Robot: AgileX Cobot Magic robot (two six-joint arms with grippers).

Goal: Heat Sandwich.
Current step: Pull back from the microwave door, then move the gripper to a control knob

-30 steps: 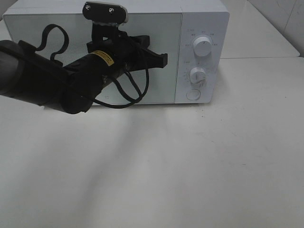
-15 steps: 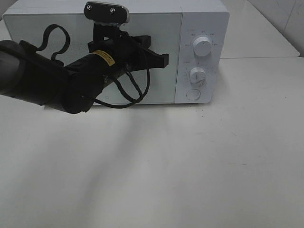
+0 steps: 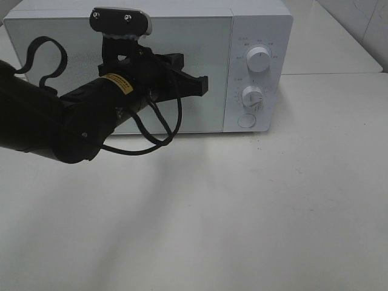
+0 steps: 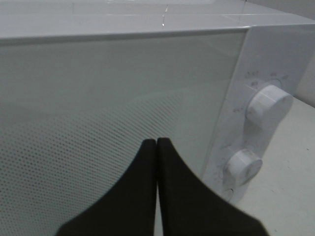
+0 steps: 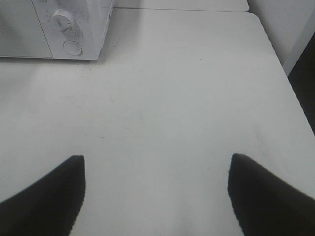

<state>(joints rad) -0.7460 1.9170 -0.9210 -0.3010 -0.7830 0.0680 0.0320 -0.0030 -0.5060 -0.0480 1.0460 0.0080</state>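
Microwave door (image 3: 203,42) shut, sandwich unseen (perhaps inside); left pincer (image 4: 156,146) pressed together before it, right pincer (image 5: 156,160) spread above the worktop (image 3: 254,212); setting the knobs (image 3: 258,59) probably remains.

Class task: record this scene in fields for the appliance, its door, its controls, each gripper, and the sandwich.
appliance: white microwave on white table
door: closed
controls: upper dial, lower dial, round button beneath
left gripper: shut, empty, in front of the door
right gripper: open, empty, over the table
sandwich: not in view
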